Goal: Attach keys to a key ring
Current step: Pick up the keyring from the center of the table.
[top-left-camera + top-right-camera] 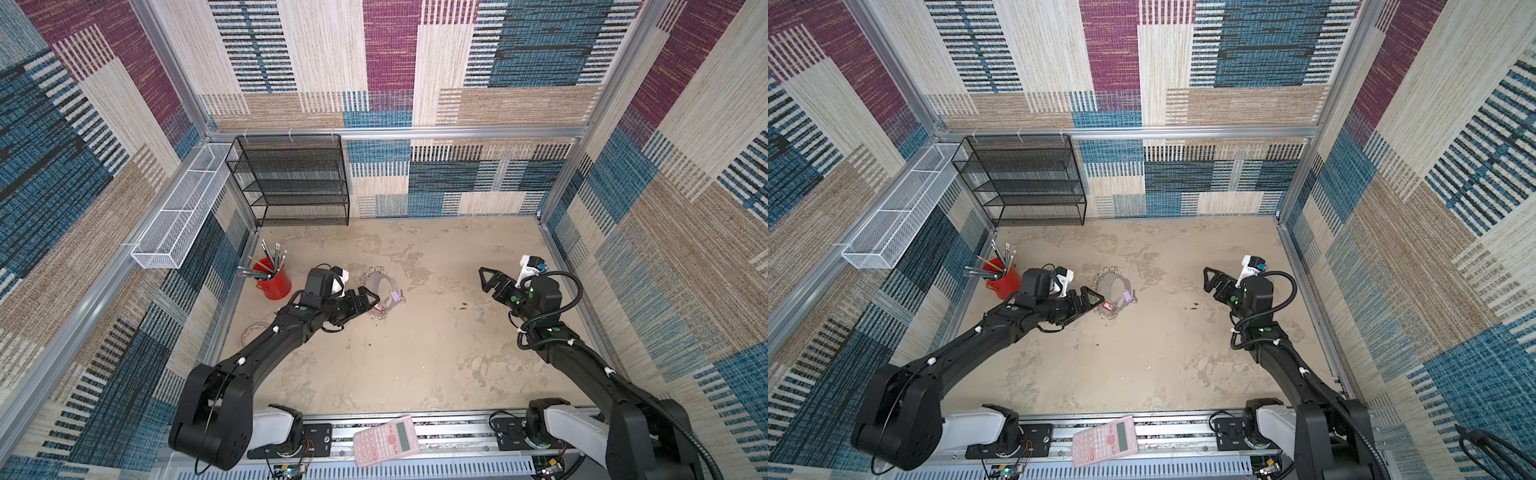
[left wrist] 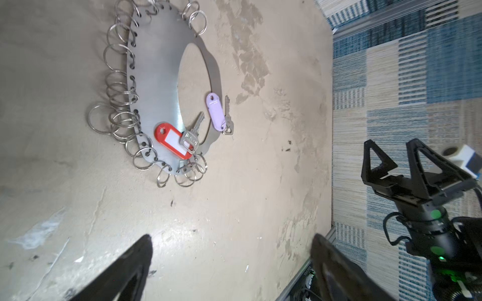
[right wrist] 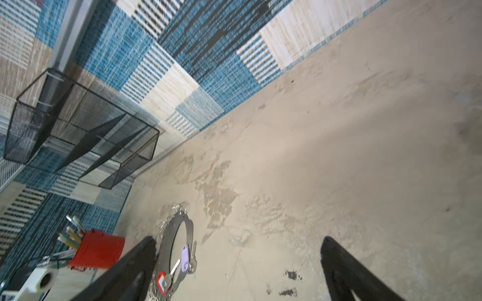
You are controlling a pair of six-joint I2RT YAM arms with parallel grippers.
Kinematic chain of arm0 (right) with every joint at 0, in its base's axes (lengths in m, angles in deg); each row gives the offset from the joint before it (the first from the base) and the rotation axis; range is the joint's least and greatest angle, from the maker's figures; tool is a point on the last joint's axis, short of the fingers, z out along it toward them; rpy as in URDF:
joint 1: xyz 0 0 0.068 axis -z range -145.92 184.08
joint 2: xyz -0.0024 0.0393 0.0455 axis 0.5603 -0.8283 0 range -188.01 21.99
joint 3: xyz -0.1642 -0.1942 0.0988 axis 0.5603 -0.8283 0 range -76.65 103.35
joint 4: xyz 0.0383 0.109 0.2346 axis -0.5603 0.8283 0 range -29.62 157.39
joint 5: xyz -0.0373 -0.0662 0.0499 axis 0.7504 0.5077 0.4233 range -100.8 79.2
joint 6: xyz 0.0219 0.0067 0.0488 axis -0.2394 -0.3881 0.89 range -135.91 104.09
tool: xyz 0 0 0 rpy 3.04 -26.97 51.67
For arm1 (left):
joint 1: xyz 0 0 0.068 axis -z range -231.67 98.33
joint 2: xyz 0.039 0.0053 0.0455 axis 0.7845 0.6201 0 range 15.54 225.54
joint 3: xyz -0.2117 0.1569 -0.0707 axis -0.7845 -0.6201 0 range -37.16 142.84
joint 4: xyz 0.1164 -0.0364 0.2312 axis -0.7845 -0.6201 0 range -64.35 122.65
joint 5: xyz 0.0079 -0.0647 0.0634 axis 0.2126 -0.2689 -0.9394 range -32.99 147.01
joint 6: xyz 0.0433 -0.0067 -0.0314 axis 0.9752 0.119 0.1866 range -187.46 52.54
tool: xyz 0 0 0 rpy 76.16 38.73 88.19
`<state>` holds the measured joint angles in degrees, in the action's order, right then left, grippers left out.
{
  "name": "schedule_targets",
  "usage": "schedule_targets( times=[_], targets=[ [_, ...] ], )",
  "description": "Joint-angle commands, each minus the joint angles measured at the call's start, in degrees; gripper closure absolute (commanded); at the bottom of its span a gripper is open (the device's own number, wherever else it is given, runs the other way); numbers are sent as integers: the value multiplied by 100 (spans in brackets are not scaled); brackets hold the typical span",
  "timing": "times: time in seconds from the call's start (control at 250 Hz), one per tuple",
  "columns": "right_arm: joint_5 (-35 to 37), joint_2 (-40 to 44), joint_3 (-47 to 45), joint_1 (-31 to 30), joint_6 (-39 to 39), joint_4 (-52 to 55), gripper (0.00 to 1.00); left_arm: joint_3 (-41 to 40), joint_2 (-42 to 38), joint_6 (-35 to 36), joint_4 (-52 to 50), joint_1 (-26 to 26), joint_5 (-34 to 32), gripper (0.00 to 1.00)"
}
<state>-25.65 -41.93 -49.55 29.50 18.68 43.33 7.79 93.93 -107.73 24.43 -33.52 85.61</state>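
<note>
The left tool spread, empty, beside the grey band edged with silver split rings on the surface; red-headed key atop it, partly hidden in a top view; lilac-headed key at its rim; right tool open.

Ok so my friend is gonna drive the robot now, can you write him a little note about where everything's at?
Grippers: the left gripper is open and empty, hovering just short of the key ring. The right gripper is open and empty, well off to the side.
Things: the key ring lies flat on the table. The red key rests on its plate. The lilac key lies across its thin edge.
Done: nothing I can see; neither key looks hooked on.
Left: attach both keys.
</note>
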Motion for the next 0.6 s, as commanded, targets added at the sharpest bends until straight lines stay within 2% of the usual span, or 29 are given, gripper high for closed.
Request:
schedule_targets(
  times=[0.0,0.116,0.232,0.42,0.592],
  targets=[
    [-456,-227,-37,-86,-39,-419,0,344,398,64,-115,43,-195,24],
    [-641,-448,-84,-224,47,-703,0,934,893,90,-467,66,-617,39],
    [-606,-591,-19,-372,3,-693,0,1548,1441,81,-791,78,-1000,48],
    [-695,-681,-23,-420,8,-768,0,2690,2420,203,-1232,284,-1406,57],
    [-869,-832,-33,-472,34,-862,0,3743,3208,1034,-1697,515,-1935,62]
  ],
)
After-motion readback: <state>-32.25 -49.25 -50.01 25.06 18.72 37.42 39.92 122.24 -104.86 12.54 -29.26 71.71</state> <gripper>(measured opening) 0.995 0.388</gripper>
